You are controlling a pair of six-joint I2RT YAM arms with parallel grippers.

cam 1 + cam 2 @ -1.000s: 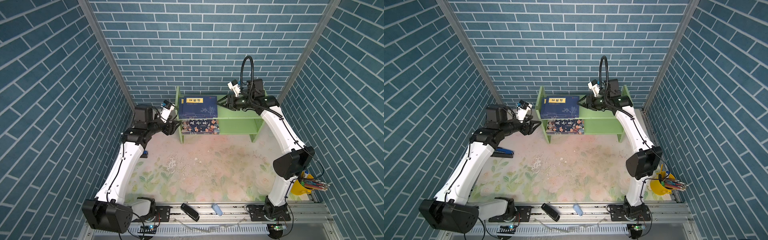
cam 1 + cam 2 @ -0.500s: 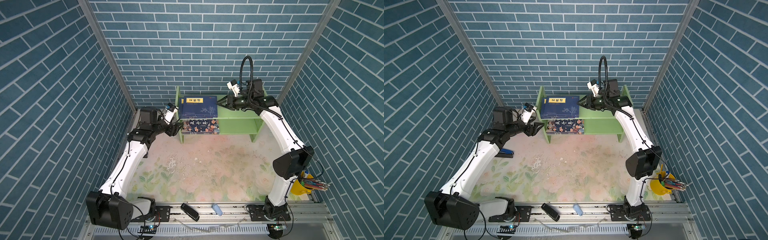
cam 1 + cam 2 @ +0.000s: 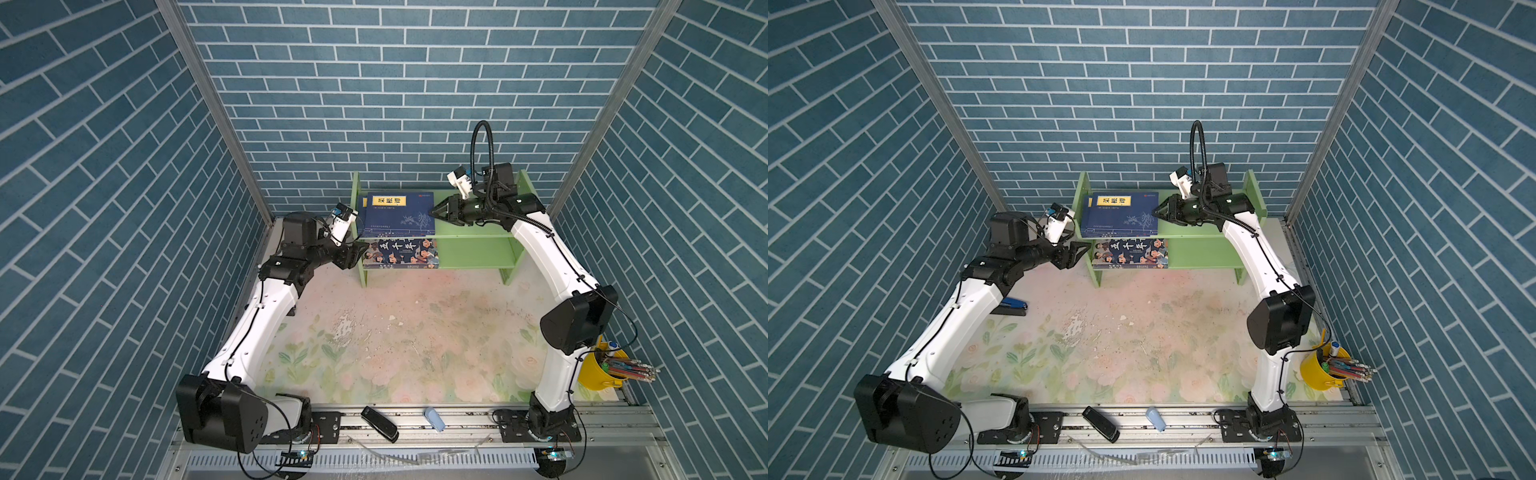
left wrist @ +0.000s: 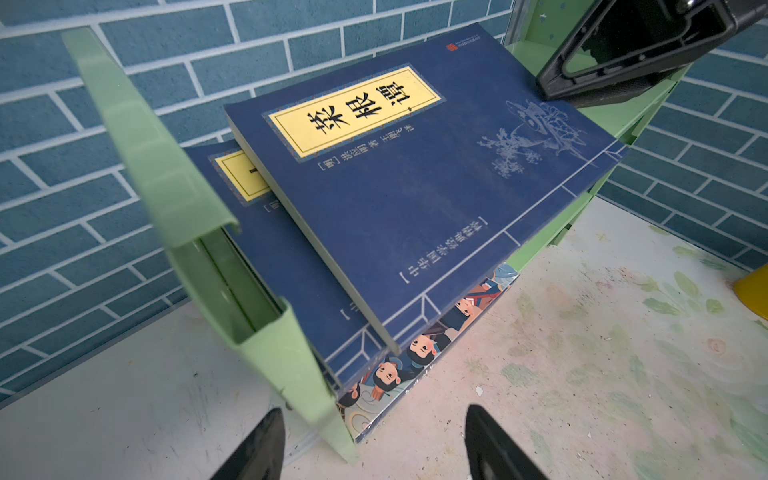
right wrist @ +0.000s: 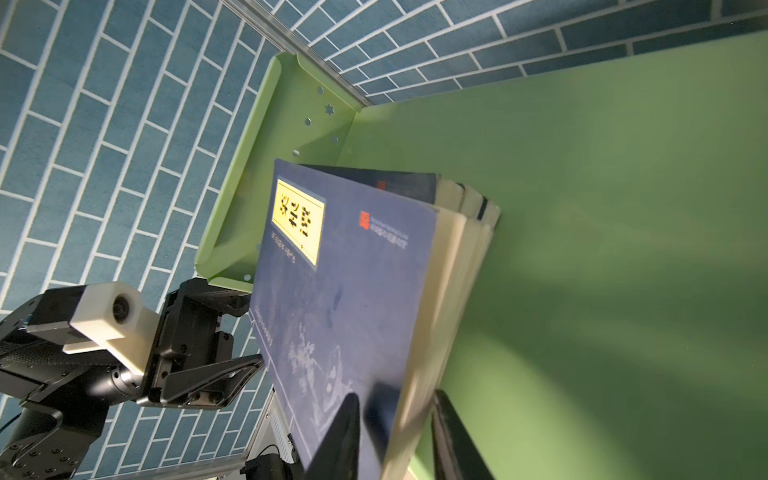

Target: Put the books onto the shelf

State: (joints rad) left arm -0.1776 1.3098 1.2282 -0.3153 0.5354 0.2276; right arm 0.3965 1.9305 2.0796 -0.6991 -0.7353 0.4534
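The light green shelf point(image 3: 473, 249) point(image 3: 1204, 253) stands against the back wall. Several navy books point(image 3: 399, 212) point(image 3: 1121, 214) point(image 4: 399, 178) with yellow labels lie stacked on its upper tier, the top one set off from those below. The cartoon book point(image 3: 401, 252) point(image 3: 1131, 252) point(image 4: 382, 374) lies on the lower tier. My right gripper point(image 3: 432, 212) point(image 3: 1154, 212) point(image 5: 395, 399) is closing on the top navy book's right edge, one finger on the cover and one under the pages. My left gripper point(image 3: 361, 251) point(image 3: 1086, 249) point(image 4: 372, 415) hangs open beside the shelf's left panel and holds nothing.
A yellow cup of pens point(image 3: 598, 370) stands at the right edge. A black stapler point(image 3: 379, 424) and a small pale blue object point(image 3: 434, 419) lie on the front rail. A blue stapler point(image 3: 1013, 306) lies under the left arm. Brick walls close in on three sides.
My left arm still keeps its open gripper beside the shelf's left panel. The right gripper's jaws have narrowed onto the top navy book's edge.
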